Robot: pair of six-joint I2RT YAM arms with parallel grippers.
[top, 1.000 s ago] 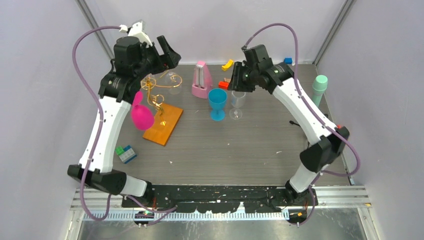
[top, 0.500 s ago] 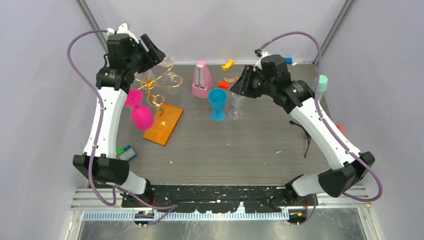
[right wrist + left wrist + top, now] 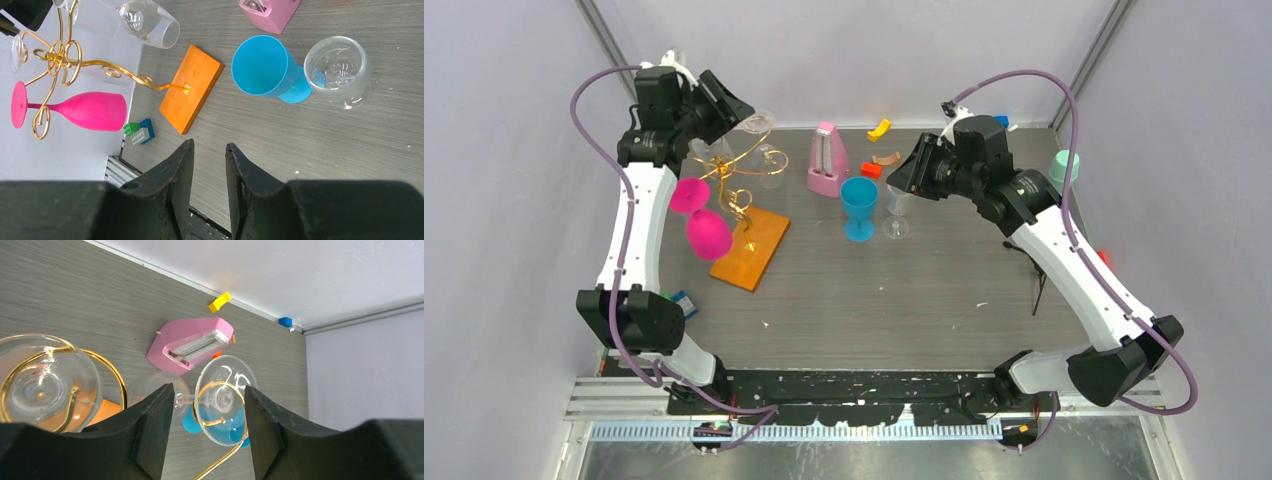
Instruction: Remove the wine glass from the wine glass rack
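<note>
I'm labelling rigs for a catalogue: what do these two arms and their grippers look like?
The left arm and right arm have white shells with black joints and wrist housings. A purple cable loops along each. The left gripper and right gripper each have two matte black, wedge-shaped fingers.

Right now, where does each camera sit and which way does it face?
Top external: fixed above and behind the bases, looking down on the table; both arms show, left gripper at the rack.
Left wrist: above the rack, looking down between its fingers at a hung glass and the metronome.
Right wrist: raised, looking down toward the rack past the blue cup; its fingers at bottom.
Shared: rack and metronome in all three.
</note>
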